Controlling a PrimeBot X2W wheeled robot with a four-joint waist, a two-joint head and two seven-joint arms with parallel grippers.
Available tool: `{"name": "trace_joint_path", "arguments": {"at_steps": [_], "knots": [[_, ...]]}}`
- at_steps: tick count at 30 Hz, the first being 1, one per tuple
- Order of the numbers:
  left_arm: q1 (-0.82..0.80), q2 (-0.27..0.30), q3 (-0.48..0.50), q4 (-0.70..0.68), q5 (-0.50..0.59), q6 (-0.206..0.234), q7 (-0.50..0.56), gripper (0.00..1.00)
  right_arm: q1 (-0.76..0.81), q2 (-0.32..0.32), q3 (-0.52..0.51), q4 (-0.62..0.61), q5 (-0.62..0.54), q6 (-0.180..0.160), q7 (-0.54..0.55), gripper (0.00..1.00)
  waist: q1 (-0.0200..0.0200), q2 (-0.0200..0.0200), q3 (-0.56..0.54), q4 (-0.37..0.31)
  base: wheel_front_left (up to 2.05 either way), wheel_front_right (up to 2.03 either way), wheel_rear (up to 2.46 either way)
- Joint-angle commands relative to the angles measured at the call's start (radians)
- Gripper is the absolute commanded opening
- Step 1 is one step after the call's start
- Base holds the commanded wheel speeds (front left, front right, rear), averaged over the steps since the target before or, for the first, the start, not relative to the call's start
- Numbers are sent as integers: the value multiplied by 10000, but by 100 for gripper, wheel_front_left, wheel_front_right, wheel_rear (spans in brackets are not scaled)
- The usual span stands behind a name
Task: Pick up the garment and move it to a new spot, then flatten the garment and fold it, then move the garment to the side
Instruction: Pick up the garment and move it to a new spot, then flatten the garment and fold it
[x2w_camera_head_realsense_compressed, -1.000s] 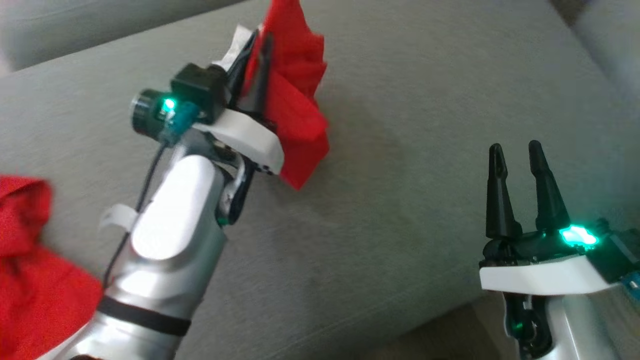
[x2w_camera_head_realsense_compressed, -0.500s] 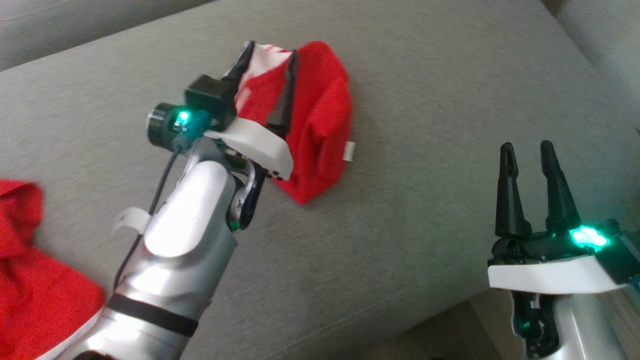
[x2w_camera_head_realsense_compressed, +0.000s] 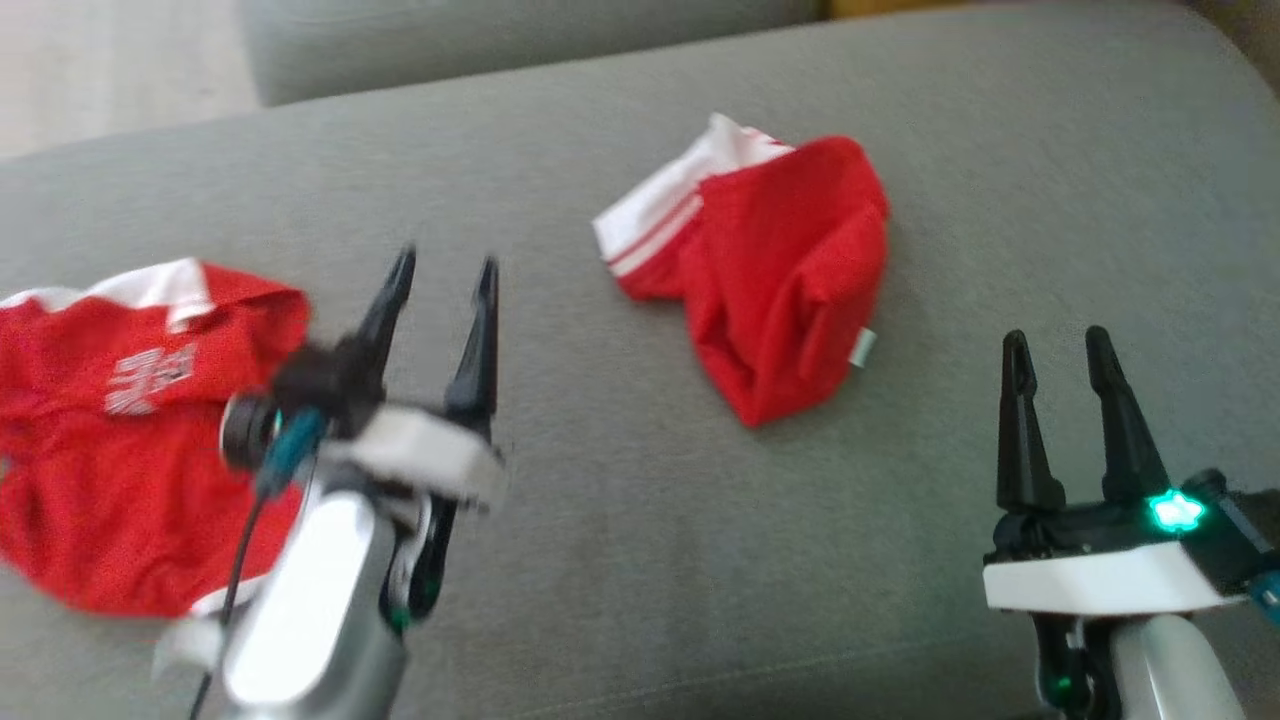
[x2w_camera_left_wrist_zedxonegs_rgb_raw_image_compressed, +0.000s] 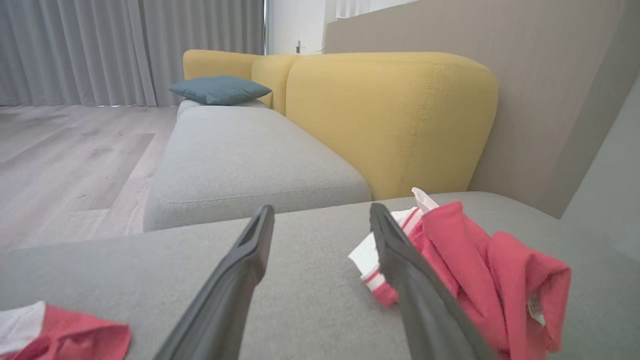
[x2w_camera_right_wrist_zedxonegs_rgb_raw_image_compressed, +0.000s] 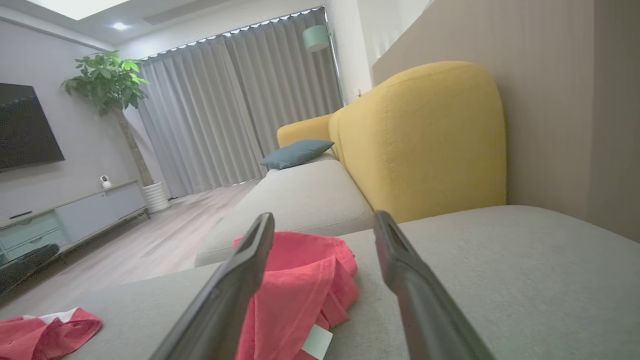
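The garment (x2w_camera_head_realsense_compressed: 780, 270), red with white striped trim, lies crumpled on the grey sofa cushion (x2w_camera_head_realsense_compressed: 640, 520) near the middle of the head view. My left gripper (x2w_camera_head_realsense_compressed: 440, 275) is open and empty, hovering to the garment's left and apart from it. In the left wrist view the garment (x2w_camera_left_wrist_zedxonegs_rgb_raw_image_compressed: 465, 270) sits just right of that gripper (x2w_camera_left_wrist_zedxonegs_rgb_raw_image_compressed: 321, 210). My right gripper (x2w_camera_head_realsense_compressed: 1055, 345) is open at the lower right, short of the garment. From the right wrist, the garment (x2w_camera_right_wrist_zedxonegs_rgb_raw_image_compressed: 300, 285) lies behind the left finger of that gripper (x2w_camera_right_wrist_zedxonegs_rgb_raw_image_compressed: 324, 217).
A second red garment (x2w_camera_head_realsense_compressed: 110, 430) with white lettering lies at the left edge, beside my left forearm. A yellow backrest (x2w_camera_left_wrist_zedxonegs_rgb_raw_image_compressed: 390, 115) rises behind the cushion. Another grey seat (x2w_camera_left_wrist_zedxonegs_rgb_raw_image_compressed: 240, 155) with a teal pillow (x2w_camera_left_wrist_zedxonegs_rgb_raw_image_compressed: 220, 89) extends beyond. Wood floor (x2w_camera_left_wrist_zedxonegs_rgb_raw_image_compressed: 65, 160) lies to the left.
My left gripper opened and let the garment drop onto the cushion. The left arm then drew back toward the lower left. The head camera also shifted.
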Motion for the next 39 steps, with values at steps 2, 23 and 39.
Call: {"name": "trace_joint_path", "arguments": {"at_steps": [2,23,39], "knots": [[141,82,570,-614,49,4,-52,100,-12,-64,161,-252,-123,75,-94,100,0,-1,-433,565,0,0,0],[1455,-613,1193,-1673,875,-647,-53,100,-1910,-64,-503,2117,-2102,75,77,100,0,-1,656,2483,0,0,0],[985,-632,744,-1658,270,-431,-53,100,-5193,-64,-1249,5490,-4023,75,1590,100,0,-1,1591,3474,0,0,0]]}}
